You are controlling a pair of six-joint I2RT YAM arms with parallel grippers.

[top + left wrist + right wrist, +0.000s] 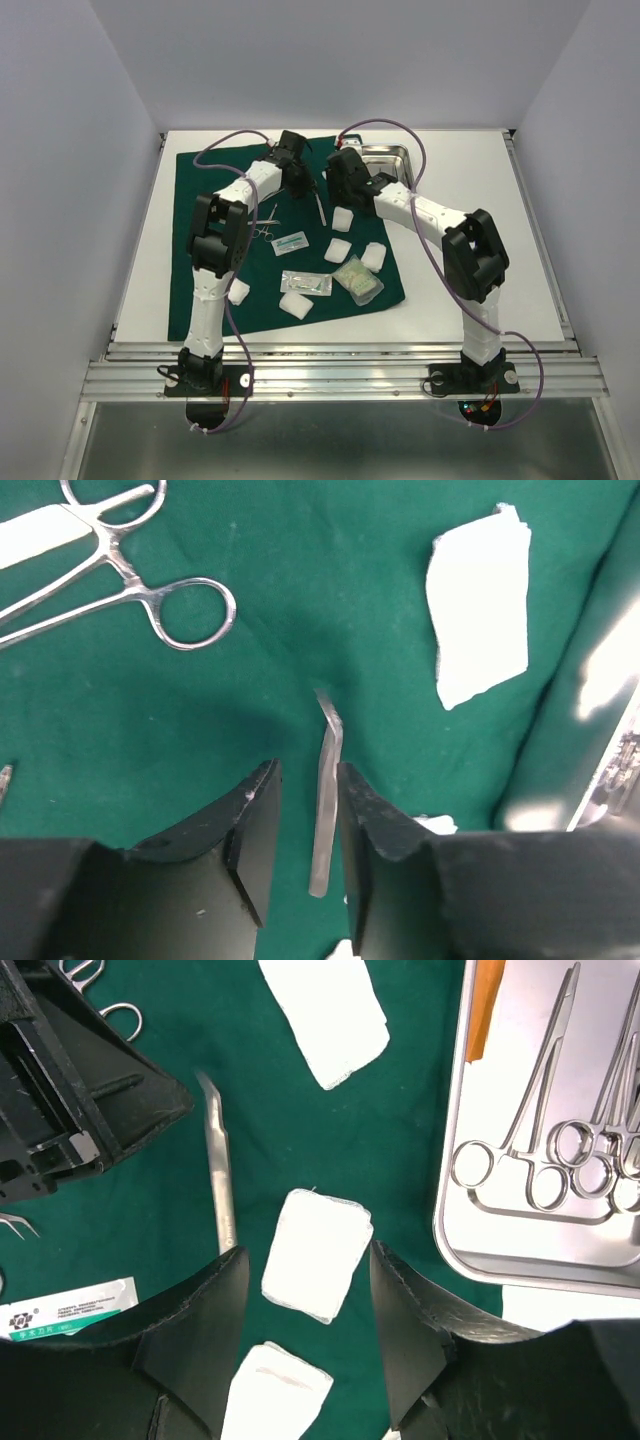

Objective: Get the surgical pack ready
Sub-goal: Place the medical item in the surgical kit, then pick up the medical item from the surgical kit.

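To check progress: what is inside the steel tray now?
Several ring-handled instruments and an orange strip lie in the steel tray. From above, the right arm covers its left part.

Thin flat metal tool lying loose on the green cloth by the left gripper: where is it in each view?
Top external: thin metal tool at picture centre, on the green cloth.
Left wrist: bottom centre, between the left gripper's open fingers.
Right wrist: left of centre, running top to bottom.
Shared landmark: ring-handled forceps on the cloth, to its left in all three.
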